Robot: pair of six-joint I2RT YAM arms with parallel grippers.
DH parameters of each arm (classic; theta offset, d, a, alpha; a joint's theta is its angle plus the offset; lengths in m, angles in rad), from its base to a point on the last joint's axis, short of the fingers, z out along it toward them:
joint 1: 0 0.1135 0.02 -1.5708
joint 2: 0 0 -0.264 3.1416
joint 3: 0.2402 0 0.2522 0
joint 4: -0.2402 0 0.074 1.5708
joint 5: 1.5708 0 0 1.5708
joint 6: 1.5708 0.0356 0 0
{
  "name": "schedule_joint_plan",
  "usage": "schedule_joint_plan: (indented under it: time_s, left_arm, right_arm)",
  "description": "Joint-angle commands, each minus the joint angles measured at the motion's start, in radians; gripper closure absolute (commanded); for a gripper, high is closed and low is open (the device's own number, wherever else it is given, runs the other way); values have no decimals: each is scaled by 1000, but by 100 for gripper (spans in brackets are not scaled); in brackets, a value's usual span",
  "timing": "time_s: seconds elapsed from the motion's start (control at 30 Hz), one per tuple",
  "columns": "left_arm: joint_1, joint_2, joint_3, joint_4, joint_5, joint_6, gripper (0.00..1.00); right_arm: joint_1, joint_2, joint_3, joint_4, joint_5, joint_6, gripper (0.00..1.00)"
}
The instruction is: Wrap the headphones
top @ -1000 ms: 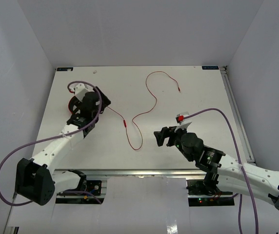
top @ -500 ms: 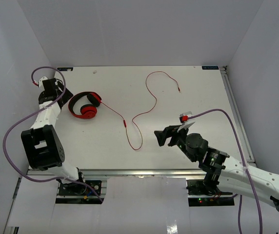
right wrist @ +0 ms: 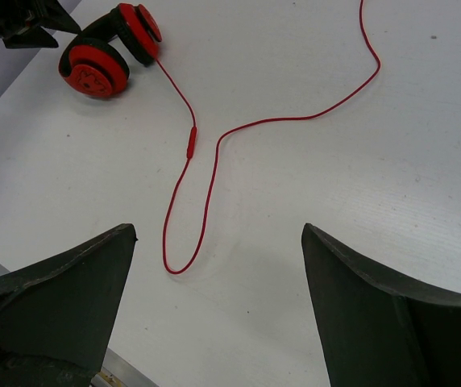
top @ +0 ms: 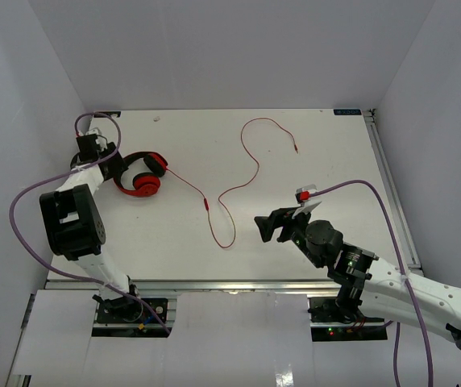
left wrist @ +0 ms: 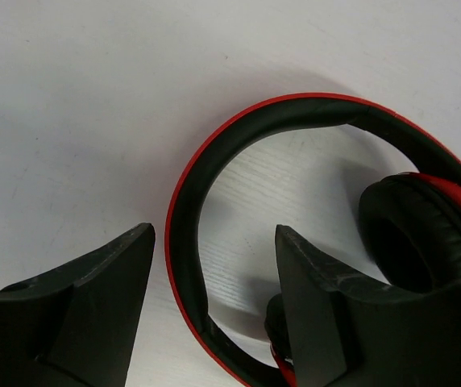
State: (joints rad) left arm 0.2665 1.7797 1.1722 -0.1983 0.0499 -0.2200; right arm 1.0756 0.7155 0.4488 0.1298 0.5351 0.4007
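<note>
From above, the white table top (top: 335, 161) carries the whole job, and no winding has begun. My left gripper (left wrist: 214, 242) sits at about ten o'clock on the table. Its jaws are partly spread and astride the band, one finger outside the arc and one inside it, with a sliver of table showing on the outer side, so I read it as gripping nothing yet. My right gripper (right wrist: 218, 234) hangs near five o'clock, jaws wide and empty.

The red and black over-ear headphones (top: 139, 173) lie flat at ten o'clock, earcups toward the middle. Their long thin red cable (top: 251, 165) snakes loosely from the cups, dips to a loop near six o'clock, then climbs to the small plug (top: 296, 150) at one o'clock.

I judge this to be the anchoring step. Next, I would pinch the band firmly with the left. Then the right needs to fetch the slack cable low, close to the table.
</note>
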Motion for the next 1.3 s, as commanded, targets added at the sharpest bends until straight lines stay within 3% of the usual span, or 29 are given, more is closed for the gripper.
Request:
schedule_joint_plan:
  time_s: [0.0, 0.4, 0.73, 1.0, 1.1, 1.27]
  left_arm:
    - [0, 23, 29, 23, 63, 71, 30]
    - [0, 132, 99, -39, 13, 85, 31]
    - [-33, 126, 70, -56, -38, 103, 41]
    - [-58, 107, 66, -77, -68, 93, 78]
    - [-85, 73, 94, -103, -73, 73, 96]
    - [-131, -53, 106, -115, -51, -12, 100]
  right_arm:
    - [3, -1, 34, 29, 9, -5, 10]
    - [3, -14, 31, 30, 8, -5, 10]
    - [3, -30, 33, 25, 8, -5, 10]
    - [3, -54, 27, 25, 12, -4, 10]
    - [3, -60, 31, 16, 1, 3, 10]
    - [3, -82, 5, 50, -23, -29, 10]
